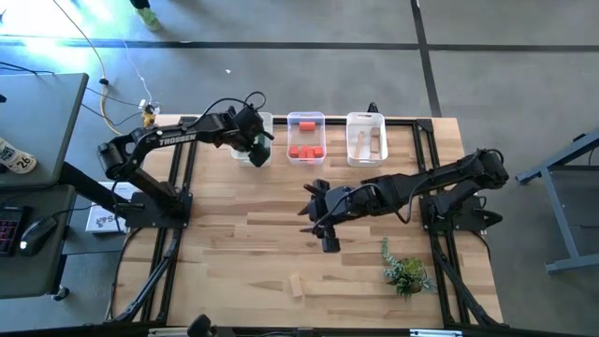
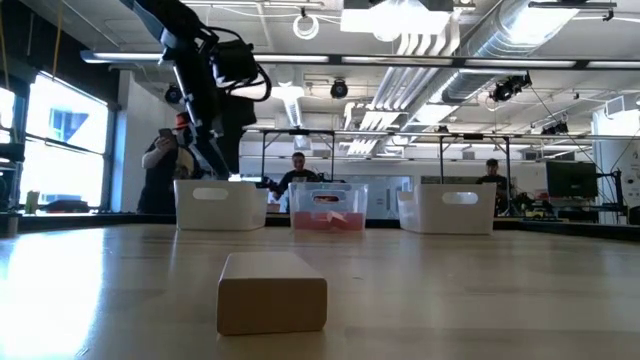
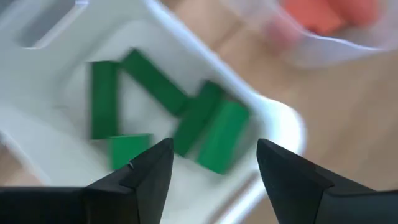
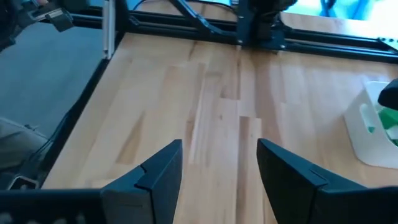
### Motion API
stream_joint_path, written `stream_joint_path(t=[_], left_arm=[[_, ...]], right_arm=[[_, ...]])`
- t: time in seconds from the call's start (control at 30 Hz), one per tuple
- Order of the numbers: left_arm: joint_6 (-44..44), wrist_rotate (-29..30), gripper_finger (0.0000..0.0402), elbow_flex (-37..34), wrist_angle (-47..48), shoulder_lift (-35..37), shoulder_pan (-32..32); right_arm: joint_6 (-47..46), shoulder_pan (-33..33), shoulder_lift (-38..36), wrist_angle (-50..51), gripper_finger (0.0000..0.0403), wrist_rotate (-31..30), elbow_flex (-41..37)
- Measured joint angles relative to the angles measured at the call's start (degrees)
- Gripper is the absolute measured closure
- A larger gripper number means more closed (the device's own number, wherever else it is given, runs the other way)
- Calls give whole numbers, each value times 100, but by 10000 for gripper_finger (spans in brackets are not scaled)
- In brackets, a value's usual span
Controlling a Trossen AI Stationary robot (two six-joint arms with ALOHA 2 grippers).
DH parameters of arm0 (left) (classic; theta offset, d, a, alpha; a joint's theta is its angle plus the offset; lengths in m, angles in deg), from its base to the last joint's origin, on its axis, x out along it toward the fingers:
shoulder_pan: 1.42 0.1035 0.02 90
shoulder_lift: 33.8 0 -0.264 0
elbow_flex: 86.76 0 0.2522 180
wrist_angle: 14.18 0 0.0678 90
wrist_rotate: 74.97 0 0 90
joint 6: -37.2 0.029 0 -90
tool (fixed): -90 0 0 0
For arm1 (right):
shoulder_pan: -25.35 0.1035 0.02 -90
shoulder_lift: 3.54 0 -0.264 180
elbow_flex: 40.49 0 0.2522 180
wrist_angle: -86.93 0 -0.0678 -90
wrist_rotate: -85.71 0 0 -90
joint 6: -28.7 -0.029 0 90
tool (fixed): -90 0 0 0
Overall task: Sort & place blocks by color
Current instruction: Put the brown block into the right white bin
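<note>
Right now my left pincer [image 3: 211, 165] hangs over the left bin [image 1: 253, 150] at the counter's far edge, jaws wide, nothing between them. Green blocks [image 3: 186, 118] lie jumbled on that bin's floor directly beneath, some overlapping. Red blocks [image 1: 306, 151] sit in the middle bin [image 1: 306, 136], pale wood ones [image 1: 365, 145] in the right bin [image 1: 366, 137]. One pale wood block [image 1: 297, 285] is left out on the counter [image 1: 234, 253], near the front edge, well apart from both arms; the low view shows it as a squat bar [image 2: 272, 291] lying flat.

My right pincer [image 4: 217, 168] hovers over bare counter mid-table, jaws apart, empty, aimed nowhere near that block. A small plant [image 1: 405, 271] stands near the front right corner, clear of the block.

Judgement: the stray block looks light, rigid, solid wood, smooth-faced so a bit slippery under hard pads. It won't crush or bend. Best hold is across its short width, pads on the two long flat sides, centred along its length so it doesn't pivot. It belongs in the right bin with the other wood pieces.
</note>
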Motion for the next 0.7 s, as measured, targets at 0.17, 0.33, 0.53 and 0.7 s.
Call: stream_joint_path(t=[0.17,0.33,0.53,0.7], left_arm=[[0,-434,181,0,241,179,-353],[-264,-359,181,0,523,443,-1039],[-955,-348,181,2,836,764,-2122],[-1620,-351,181,2,1011,900,-3065]], right_arm=[[4,161,0,-2,210,389,0],[9,320,4,-4,210,748,0],[518,493,322,-511,210,773,-2],[662,603,614,-850,210,719,-2]])
